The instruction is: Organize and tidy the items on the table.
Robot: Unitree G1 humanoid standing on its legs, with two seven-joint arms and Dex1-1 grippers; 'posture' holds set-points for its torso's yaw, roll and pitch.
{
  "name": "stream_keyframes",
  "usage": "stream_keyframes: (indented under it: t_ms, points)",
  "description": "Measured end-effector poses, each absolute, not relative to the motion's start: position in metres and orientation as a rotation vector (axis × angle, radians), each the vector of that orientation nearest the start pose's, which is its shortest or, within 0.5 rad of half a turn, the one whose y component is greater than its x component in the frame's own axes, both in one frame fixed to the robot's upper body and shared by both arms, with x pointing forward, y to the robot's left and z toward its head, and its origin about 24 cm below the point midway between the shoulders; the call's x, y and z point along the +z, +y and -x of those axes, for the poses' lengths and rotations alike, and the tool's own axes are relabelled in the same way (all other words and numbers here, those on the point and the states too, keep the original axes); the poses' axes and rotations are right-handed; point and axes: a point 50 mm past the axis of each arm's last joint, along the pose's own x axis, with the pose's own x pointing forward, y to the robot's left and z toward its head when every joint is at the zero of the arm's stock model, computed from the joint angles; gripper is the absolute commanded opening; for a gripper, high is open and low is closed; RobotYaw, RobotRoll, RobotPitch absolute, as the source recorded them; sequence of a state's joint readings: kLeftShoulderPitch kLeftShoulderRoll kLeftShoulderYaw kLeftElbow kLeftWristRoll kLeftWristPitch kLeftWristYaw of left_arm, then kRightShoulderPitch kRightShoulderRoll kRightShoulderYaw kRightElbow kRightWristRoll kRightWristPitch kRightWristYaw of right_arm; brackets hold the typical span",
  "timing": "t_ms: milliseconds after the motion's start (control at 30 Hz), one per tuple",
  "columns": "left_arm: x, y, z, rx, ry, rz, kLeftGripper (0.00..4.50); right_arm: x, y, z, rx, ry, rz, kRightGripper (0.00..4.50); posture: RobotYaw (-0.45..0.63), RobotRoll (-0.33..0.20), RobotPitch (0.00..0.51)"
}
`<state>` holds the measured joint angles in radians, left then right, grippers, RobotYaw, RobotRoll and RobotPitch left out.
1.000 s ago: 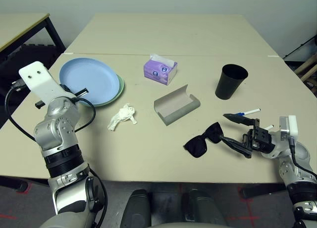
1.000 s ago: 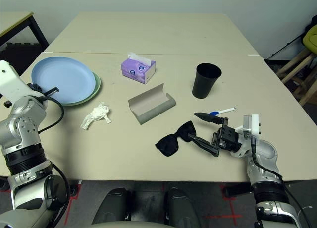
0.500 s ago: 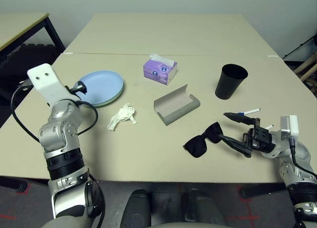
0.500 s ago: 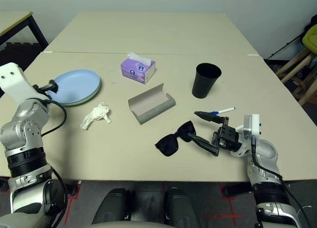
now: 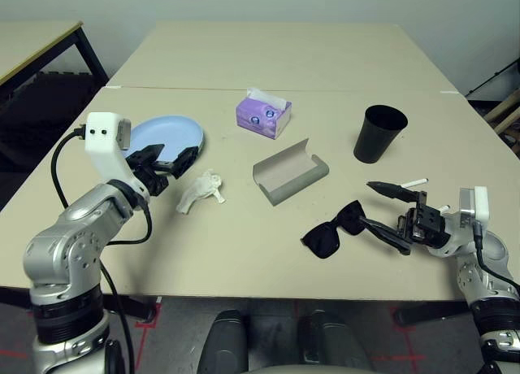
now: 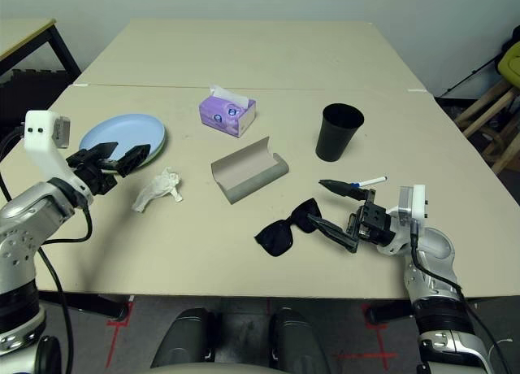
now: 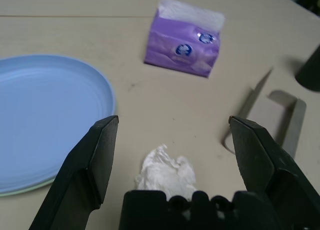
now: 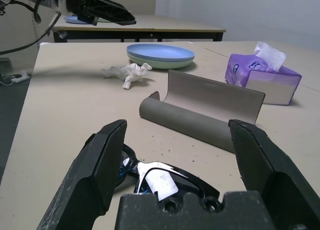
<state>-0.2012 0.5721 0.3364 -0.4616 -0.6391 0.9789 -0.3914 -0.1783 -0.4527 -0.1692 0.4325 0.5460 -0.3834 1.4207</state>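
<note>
Left gripper (image 7: pixel 172 162): fingers spread, empty, between the light blue plate (image 5: pixel 169 136), stacked on the pale green plate (image 8: pixel 167 65), and the crumpled white tissue (image 6: pixel 158 189). Right gripper (image 6: pixel 341 211): fingers apart at the black sunglasses (image 6: pixel 288 228); markers (image 6: pixel 372 181) behind it. Grey glasses case (image 6: pixel 249 172) lies open mid-worktop (image 6: pixel 211 268), tissue box (image 6: pixel 227 114) and black cup (image 6: pixel 338 132) beyond.

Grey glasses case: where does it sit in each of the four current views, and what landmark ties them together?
Left eye: centre, slightly right.
Right eye: near the centre.
Left wrist: right side, partly behind a finger of the left gripper.
Right wrist: centre-right, beyond the right gripper.
Shared landmark: purple tissue box.
</note>
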Motion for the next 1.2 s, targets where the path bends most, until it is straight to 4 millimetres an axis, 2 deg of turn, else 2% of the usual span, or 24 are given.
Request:
stream_keyframes:
  t_ms: [167,533,767,867,967,1200]
  points:
    - [0.147,0.223,-0.241,-0.528,0.332,-0.070,4.49,0.068,-0.241,-0.246,1.096,-0.259,0.096,4.50,0.15,0.000,0.062]
    - [0.123,0.227,-0.251,-0.441,0.380,-0.170,4.49,0.068,-0.241,-0.246,1.091,-0.260,0.097,4.50,0.13,0.000,0.059]
    - [0.101,0.222,-0.250,-0.446,0.441,-0.185,4.49,0.068,-0.241,-0.246,1.089,-0.260,0.097,4.50,0.13,0.000,0.058]
    - [0.095,0.223,-0.250,-0.430,0.459,-0.194,3.86,0.068,-0.241,-0.246,1.088,-0.261,0.098,4.50,0.13,0.000,0.060]
    - [0.088,0.229,-0.251,-0.390,0.487,-0.202,2.78,0.068,-0.241,-0.245,1.086,-0.262,0.102,4.50,0.13,0.000,0.060]
    - [0.090,0.231,-0.255,-0.372,0.463,-0.211,0.03,0.069,-0.241,-0.246,1.075,-0.264,0.105,4.50,0.13,0.000,0.060]
